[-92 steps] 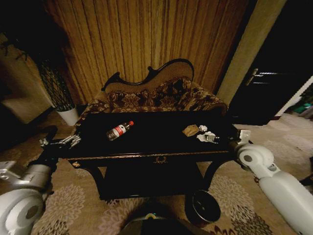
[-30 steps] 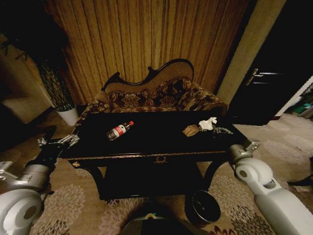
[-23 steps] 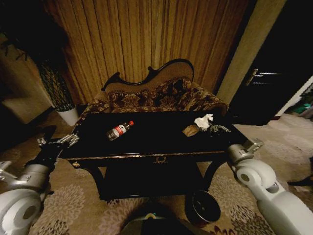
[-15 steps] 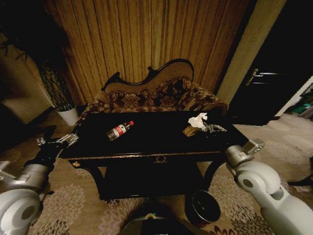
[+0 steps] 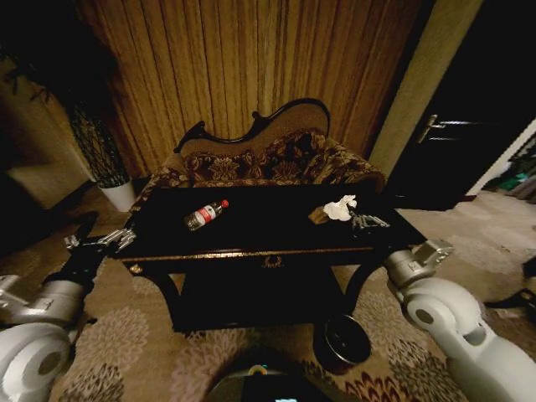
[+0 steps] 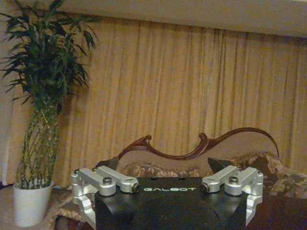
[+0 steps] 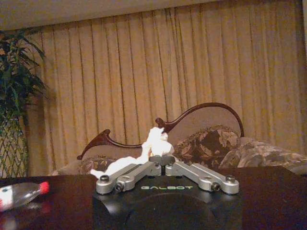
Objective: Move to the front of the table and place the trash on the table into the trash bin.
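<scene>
The black table (image 5: 251,251) stands in front of me. On its left half lies the clear bottle (image 5: 205,215) with a red cap, also seen in the right wrist view (image 7: 19,194). A crumpled tan paper (image 5: 317,216) rests at the right end. Just beside it my right gripper (image 5: 350,218) hovers above the tabletop, shut on the white wad (image 5: 340,208); the wad (image 7: 153,141) sticks up from the closed fingertips of the right gripper (image 7: 162,158). My left gripper (image 5: 105,241) waits open off the table's left end, its fingers (image 6: 86,189) spread wide. The dark trash bin (image 5: 342,342) sits on the carpet by the front right leg.
A floral sofa (image 5: 268,163) with a carved back stands behind the table against the curtains. A white plant pot (image 5: 120,194) is at the back left, and a dark door (image 5: 452,142) at the right. Patterned carpet surrounds the table.
The right gripper has lifted the white wad off the tabletop and carried it back and a little left, near the tan paper. The head camera has shifted slightly. The left arm stays put.
</scene>
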{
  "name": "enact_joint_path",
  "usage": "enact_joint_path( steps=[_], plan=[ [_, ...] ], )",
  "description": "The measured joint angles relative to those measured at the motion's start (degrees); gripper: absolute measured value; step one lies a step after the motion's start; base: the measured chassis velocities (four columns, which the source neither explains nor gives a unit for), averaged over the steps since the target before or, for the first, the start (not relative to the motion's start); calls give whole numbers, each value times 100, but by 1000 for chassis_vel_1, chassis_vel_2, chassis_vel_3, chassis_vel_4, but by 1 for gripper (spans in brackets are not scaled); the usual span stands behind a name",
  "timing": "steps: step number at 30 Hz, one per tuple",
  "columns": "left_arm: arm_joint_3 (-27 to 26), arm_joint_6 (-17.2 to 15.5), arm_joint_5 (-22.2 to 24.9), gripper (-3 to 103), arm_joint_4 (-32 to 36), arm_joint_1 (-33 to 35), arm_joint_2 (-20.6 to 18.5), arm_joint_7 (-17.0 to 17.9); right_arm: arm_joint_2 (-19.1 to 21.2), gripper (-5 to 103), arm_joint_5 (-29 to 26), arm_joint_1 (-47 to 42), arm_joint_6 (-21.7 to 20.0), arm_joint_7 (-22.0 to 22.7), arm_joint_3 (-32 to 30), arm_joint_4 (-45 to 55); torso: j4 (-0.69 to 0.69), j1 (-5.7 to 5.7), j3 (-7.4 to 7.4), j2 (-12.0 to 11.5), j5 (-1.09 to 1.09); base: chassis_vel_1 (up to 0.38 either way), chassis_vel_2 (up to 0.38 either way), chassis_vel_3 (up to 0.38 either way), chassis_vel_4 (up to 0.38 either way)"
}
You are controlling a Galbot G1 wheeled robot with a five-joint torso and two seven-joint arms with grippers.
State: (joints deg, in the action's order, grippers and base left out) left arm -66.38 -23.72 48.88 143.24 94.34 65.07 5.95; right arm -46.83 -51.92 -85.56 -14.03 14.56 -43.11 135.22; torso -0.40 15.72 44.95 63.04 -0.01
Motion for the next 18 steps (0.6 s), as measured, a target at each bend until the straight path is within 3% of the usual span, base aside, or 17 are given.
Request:
enact_joint_path(
  steps=[8, 11, 16, 18],
  plan=[
    [4, 0, -5, 100, 0, 2, 14, 4, -191, 0, 395, -212, 66, -57, 156, -410, 0, -6, -4, 6, -2, 182, -170, -179, 166],
    [4, 0, -5, 100, 1, -9, -1, 7, -428, 0, 816, -348, -96, -45, 310, -1107, -2, -4, -1, 3, 1, 16, -22, -15, 14],
    [-22, -1, -5, 100, 0, -6, -35, 5, -688, 0, 1035, -341, -204, -1, 463, -1880, -3, 9, 5, -5, 2, -34, 21, 29, -33],
    [-33, 0, -5, 100, 0, -6, -46, 5, -863, 0, 1139, -180, -198, 3, 596, -2676, 0, 8, 4, -5, 0, -34, 24, 34, -23]
  ],
)
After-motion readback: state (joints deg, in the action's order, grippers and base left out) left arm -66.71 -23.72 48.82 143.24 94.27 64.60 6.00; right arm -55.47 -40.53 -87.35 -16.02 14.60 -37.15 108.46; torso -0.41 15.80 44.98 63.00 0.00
